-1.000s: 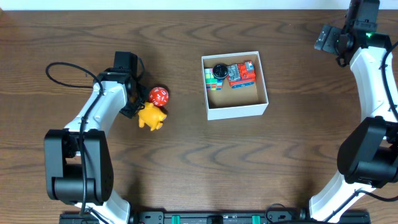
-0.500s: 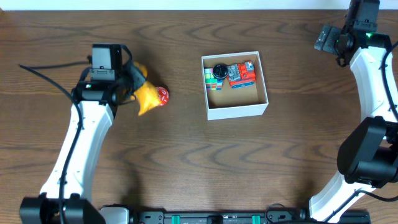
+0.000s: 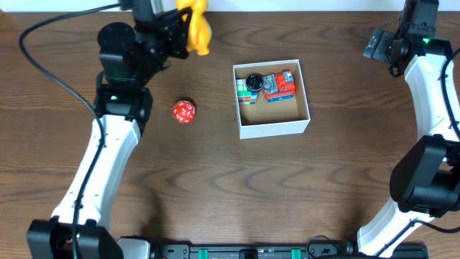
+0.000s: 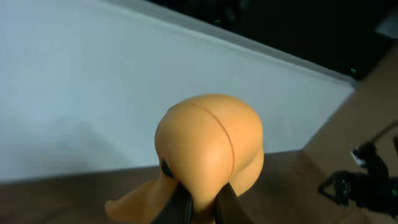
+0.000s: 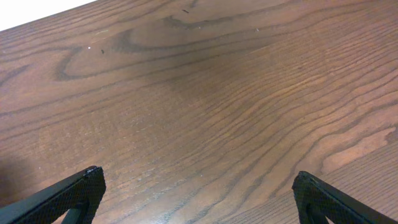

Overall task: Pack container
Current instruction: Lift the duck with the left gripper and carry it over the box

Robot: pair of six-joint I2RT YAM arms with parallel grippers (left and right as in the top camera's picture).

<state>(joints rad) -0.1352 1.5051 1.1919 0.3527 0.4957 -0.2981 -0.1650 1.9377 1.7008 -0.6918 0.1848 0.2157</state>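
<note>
Dark wood-grain desk (image 3: pixel 230 194) carries the container (image 3: pixel 273 128) right of centre, upright with its top open. Several colourful toys (image 3: pixel 269 85) occupy its far half; the near half shows bare brown floor. The left pincer (image 3: pixel 180 34) is clamped on a yellow toy (image 3: pixel 196 27), which it holds near the far edge of the desk, left of the container and apart from it. A red spotted ball (image 3: pixel 183 111) lies on the desk left of the container, not touching it. The right pincer (image 5: pixel 198 186) stands wide apart near the far right corner, holding nothing.

Overhead looks straight down on the table (image 3: pixel 215 201) — wrist views sit close.
</note>
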